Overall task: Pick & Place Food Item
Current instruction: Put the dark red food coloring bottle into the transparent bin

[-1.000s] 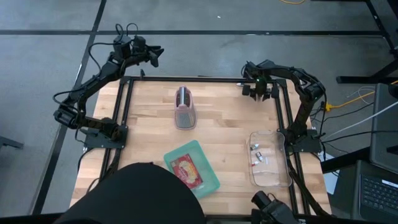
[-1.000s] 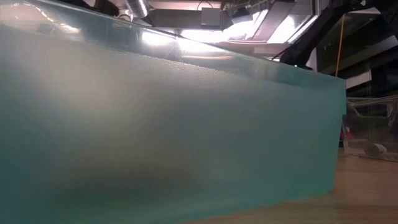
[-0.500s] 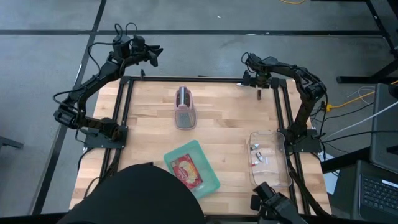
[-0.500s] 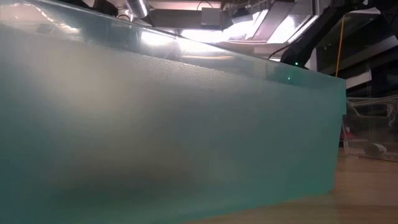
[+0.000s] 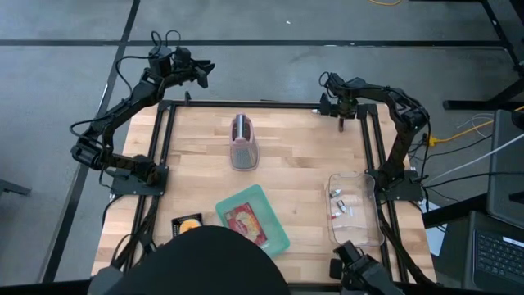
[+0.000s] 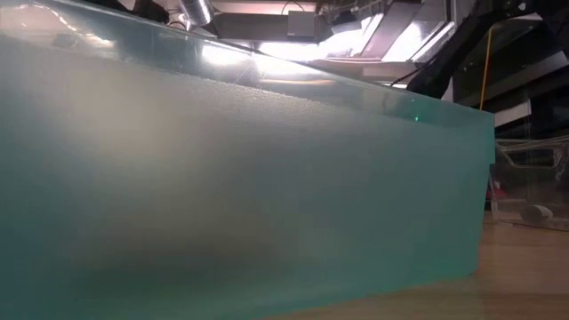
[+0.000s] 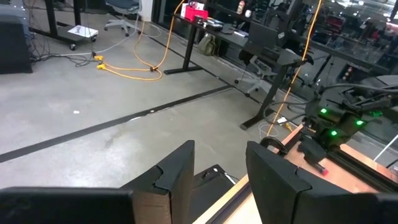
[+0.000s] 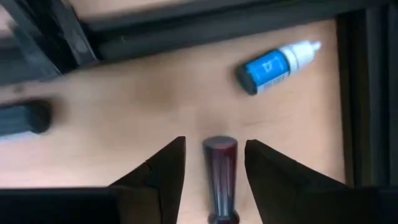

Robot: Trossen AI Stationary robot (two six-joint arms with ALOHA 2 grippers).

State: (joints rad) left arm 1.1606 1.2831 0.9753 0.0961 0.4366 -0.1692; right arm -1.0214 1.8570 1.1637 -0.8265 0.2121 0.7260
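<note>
Right gripper (image 8: 211, 163) parted over a dark red stick (image 8: 220, 168) at the table's far right corner (blue bottle (image 8: 272, 67) nearby); left gripper (image 7: 219, 176) spread, beyond far left edge; food packet (image 5: 245, 223) in teal tray (image 5: 278, 238), near centre.

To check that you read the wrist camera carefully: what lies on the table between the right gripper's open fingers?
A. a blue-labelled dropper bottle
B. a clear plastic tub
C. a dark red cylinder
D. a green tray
C: in the right wrist view the dark red cylinder lies between the open fingers of the right gripper, while the small bottle lies apart, farther off.
</note>
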